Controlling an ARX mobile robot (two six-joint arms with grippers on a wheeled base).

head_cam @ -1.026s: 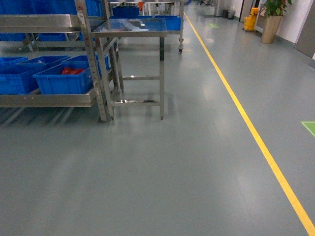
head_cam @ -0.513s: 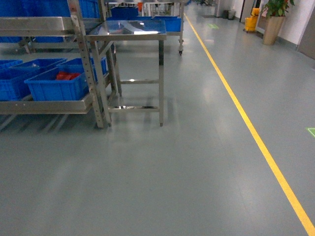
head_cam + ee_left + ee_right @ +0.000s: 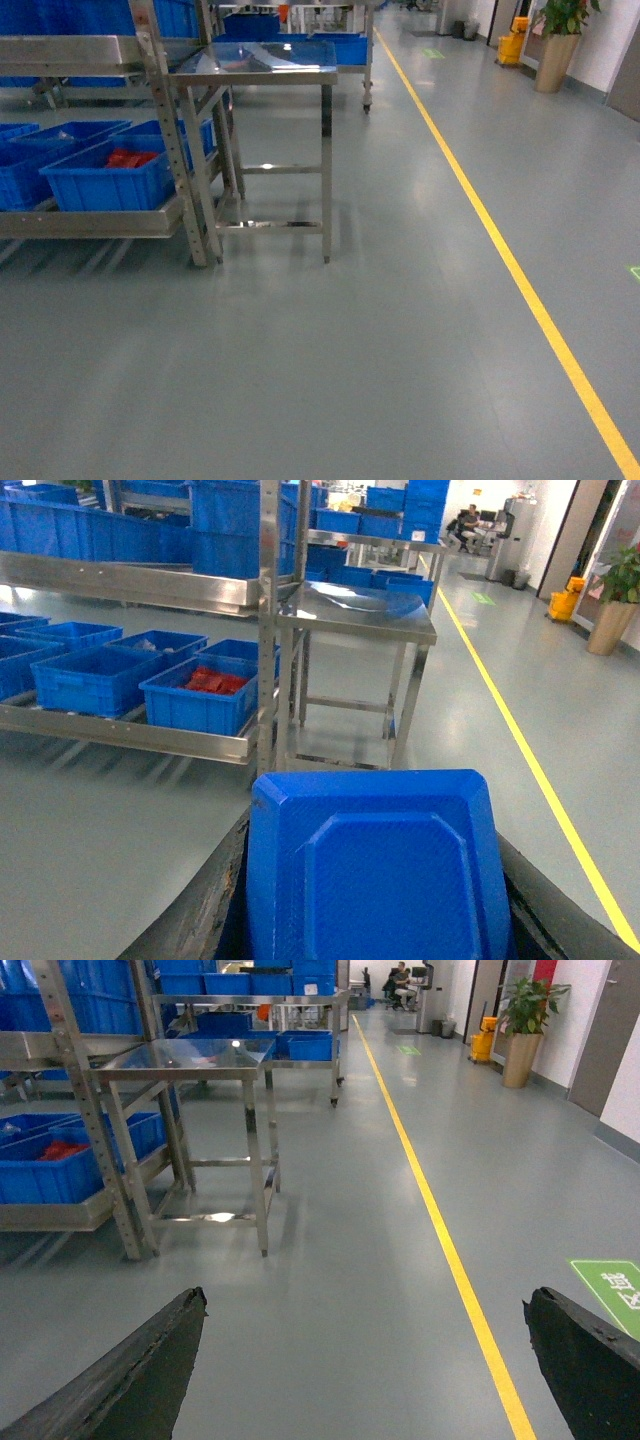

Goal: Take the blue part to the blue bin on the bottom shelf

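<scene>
left hand (image 3: 375,920) gripping blue part (image 3: 372,865), right hand (image 3: 365,1360) spread wide

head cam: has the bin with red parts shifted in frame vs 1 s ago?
Yes. The bin with red parts slid left in frame, but together with the rack upright, so the camera moved, not the bin.

Blue part (image 3: 375,870), blue bins (image 3: 105,180), shiny steel bottom shelf (image 3: 85,222), yellow floor line (image 3: 520,280)

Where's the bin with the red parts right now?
Head view, far left: the bin with red parts sits on the bottom shelf, at its right end, beside the perforated upright and left of the steel table.
</scene>
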